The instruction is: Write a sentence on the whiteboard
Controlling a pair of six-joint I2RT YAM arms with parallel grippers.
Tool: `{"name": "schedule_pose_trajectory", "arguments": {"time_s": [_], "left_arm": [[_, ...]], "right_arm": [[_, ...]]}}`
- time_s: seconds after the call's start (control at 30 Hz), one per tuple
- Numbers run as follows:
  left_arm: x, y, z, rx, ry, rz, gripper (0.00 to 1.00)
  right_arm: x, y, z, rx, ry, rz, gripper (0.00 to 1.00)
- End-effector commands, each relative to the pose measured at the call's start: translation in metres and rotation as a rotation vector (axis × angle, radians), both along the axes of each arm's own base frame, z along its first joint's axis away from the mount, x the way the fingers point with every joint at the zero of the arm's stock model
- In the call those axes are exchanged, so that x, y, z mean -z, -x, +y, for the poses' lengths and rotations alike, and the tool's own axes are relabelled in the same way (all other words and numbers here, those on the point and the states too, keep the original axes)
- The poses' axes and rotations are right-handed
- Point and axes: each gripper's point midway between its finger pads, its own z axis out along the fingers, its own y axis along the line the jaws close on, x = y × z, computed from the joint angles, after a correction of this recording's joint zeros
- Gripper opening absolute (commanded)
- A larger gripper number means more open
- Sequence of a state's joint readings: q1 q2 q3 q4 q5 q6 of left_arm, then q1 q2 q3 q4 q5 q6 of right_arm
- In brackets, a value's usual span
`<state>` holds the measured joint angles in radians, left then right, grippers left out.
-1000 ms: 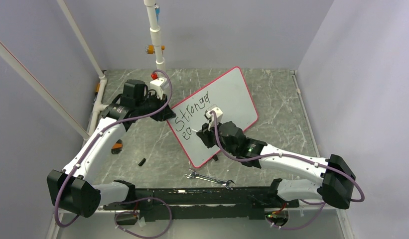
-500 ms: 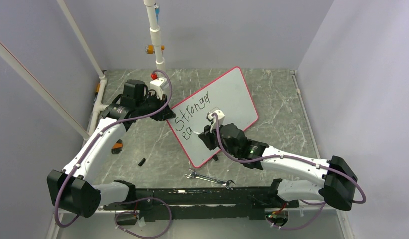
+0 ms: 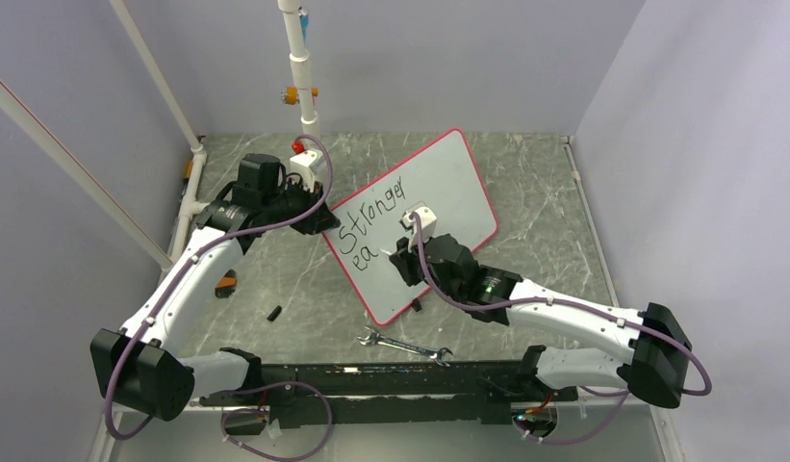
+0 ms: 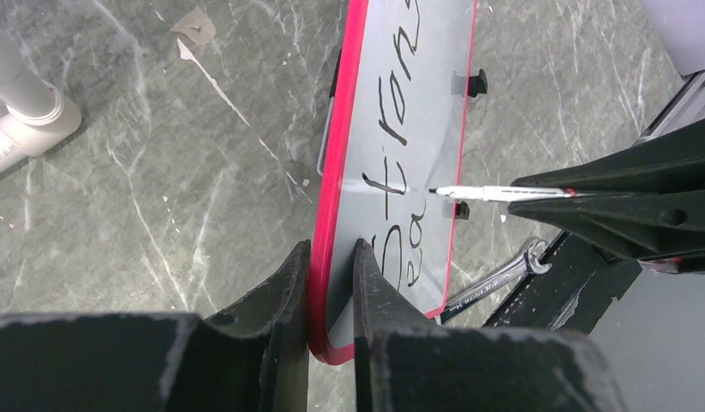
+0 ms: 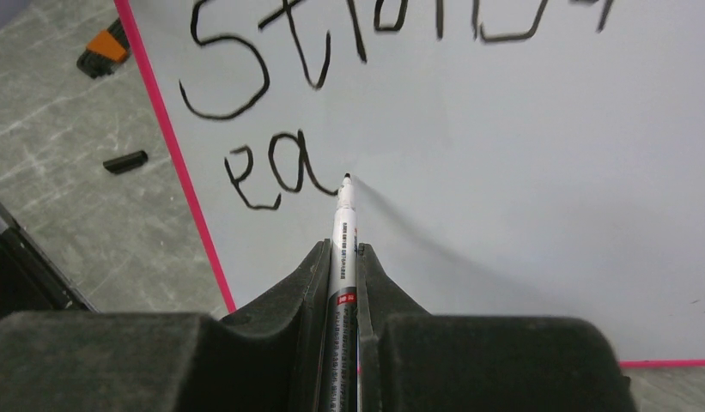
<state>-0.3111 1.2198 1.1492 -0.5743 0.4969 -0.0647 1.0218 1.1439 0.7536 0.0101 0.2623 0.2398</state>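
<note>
The whiteboard [image 3: 448, 183], white with a red-pink rim, lies tilted on the table; it also shows in the left wrist view [image 4: 434, 112] and the right wrist view [image 5: 520, 146]. The sentence [image 3: 369, 223] reads "Stronger" with "ea" under it [image 5: 276, 167]. My left gripper [image 3: 318, 214] is shut on the board's left corner rim [image 4: 330, 283]. My right gripper [image 3: 402, 252] is shut on a white marker [image 5: 343, 232]; its black tip is just off the board just right of the "a". The marker also shows in the left wrist view [image 4: 495, 192].
A steel wrench [image 3: 405, 346] lies near the front, below the board. A black marker cap [image 3: 273, 313] and an orange-black object [image 3: 224, 285] lie left of the board. A white pipe [image 3: 299, 67] stands at the back.
My right gripper has shifted slightly right along the second line with the marker. The left arm and board have not moved.
</note>
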Motion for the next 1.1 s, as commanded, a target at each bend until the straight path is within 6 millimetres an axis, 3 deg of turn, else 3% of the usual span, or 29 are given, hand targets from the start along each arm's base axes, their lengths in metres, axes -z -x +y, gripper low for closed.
{"name": "schedule_pose_trajectory", "arguments": {"time_s": [0.0, 0.13, 1.07], "left_arm": [[-0.004, -0.026, 0.034, -0.115, -0.161, -0.145, 0.0], [-0.004, -0.026, 0.034, -0.116, -0.158, -0.146, 0.0], [-0.006, -0.025, 0.034, -0.113, -0.155, -0.15, 0.0]], "right_arm": [[-0.058, -0.014, -0.005, 0.064, -0.072, -0.098, 0.0], [-0.071, -0.017, -0.007, 0.072, -0.086, -0.129, 0.0], [-0.035, -0.028, 0.001, 0.044, -0.072, -0.067, 0.0]]}}
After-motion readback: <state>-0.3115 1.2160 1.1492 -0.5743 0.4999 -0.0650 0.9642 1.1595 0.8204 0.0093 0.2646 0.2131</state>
